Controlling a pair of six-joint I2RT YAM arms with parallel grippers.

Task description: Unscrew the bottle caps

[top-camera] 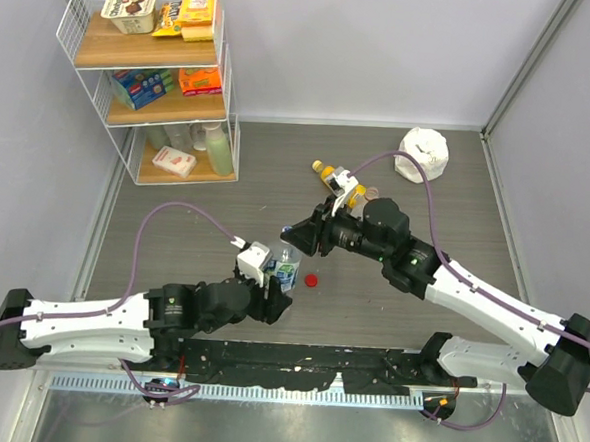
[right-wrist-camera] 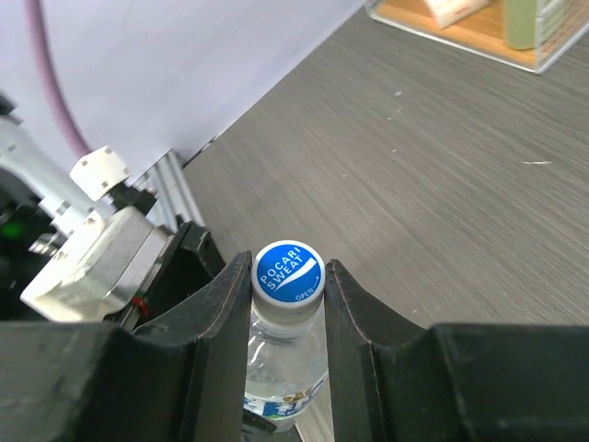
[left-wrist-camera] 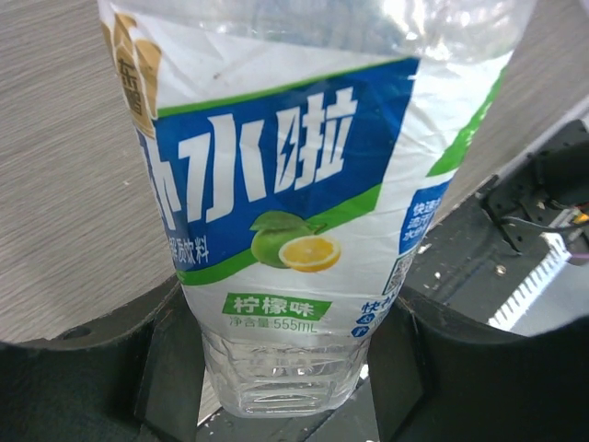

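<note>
R claw [right-wrist-camera: 287, 271] pinches blue-white round plastic cap [right-wrist-camera: 288, 267]; L claw [left-wrist-camera: 283, 368] clamps clear blue-label bottle [left-wrist-camera: 285, 184]. Best: twist coaxial, no tilt.

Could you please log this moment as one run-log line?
left end effector: shut on blue-label bottle | right end effector: shut on blue cap | red cap: loose on table

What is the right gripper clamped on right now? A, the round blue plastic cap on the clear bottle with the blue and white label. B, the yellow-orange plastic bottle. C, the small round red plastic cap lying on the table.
A: the right gripper squeezes the round blue plastic cap from both sides, while the small round red cap lies loose on the table.
</note>
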